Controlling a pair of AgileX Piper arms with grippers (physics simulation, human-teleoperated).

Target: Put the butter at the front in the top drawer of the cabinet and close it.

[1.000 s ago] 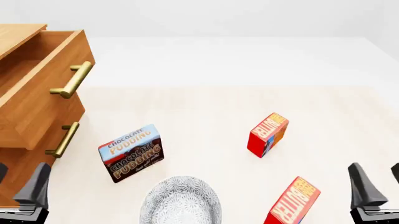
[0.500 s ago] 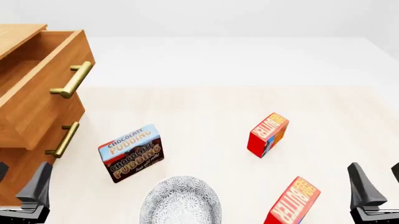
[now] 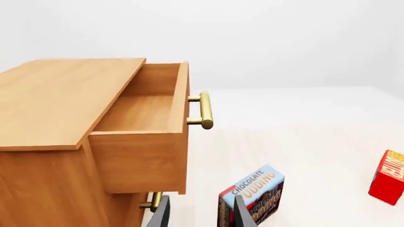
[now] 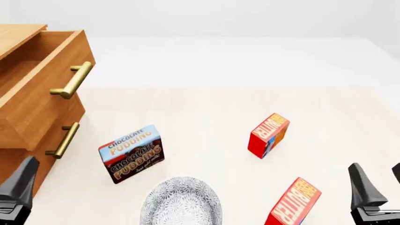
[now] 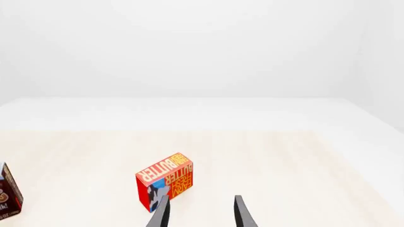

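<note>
Presently the right fingers (image 5: 161, 213) are held apart with nothing between them, low over the pale wooden desk (image 4: 200, 108). The left fingers (image 3: 162, 213) are also apart and empty.

The step in hand is judged to be the reach for the butter. The small red carton with the orange face lettered "BUTTER" (image 4: 293, 201) that stands nearest to the arms' edge is taken as the one at the front. In the front view it is seen near the right fingers, on their left side and at about the same depth. It is not between them and is not touched.

To do it well, the open fingers should be brought sideways over this carton and turned to match its tilted sides. They should then be lowered until both flat faces are covered, and only then closed.

A second red butter carton (image 4: 269, 135) stands farther out. It is probably the one shown ahead in the right wrist view, so it must not be taken by mistake.

Beyond, on the left, the brown-and-blue chocolate pudding box (image 4: 131, 153) is standing. The upper orange-brown wooden drawer (image 4: 44, 93) of the wood-grain cabinet (image 3: 57, 94) is already pulled out.
</note>
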